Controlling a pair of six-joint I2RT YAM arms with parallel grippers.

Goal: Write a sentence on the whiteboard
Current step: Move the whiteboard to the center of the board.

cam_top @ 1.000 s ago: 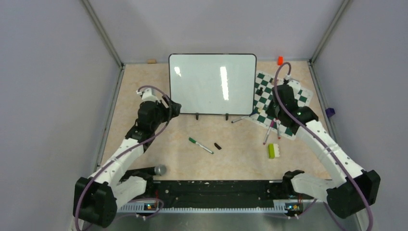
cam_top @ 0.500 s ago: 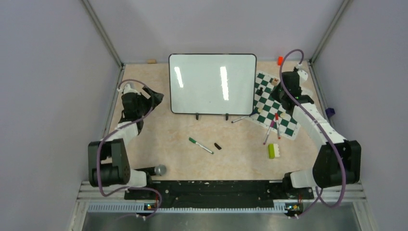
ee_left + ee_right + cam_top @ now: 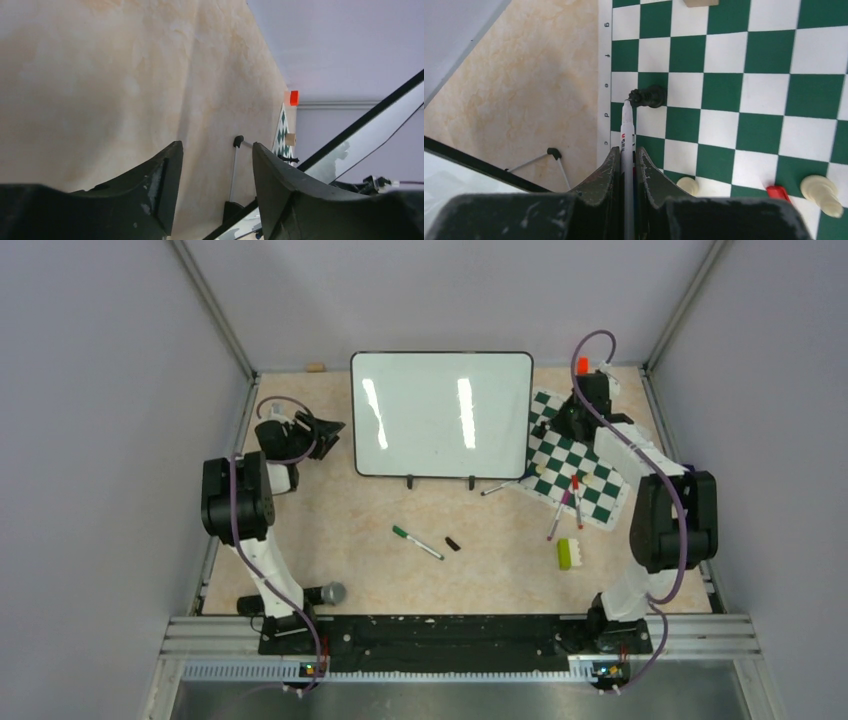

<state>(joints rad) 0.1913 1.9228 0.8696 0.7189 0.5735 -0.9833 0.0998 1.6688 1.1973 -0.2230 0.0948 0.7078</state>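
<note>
Top view high overhead, both wrist views close, all sharing whiteboard.

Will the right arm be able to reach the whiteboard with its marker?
Probably yes. The right gripper, shut on the marker, is over the chess mat beside the whiteboard, with only a low black piece between.

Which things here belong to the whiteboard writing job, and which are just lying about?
Job: whiteboard; marker, held in the right gripper.

Lying about: chess mat, chess pieces, green pen, yellow block, microphone, orange block.
</note>
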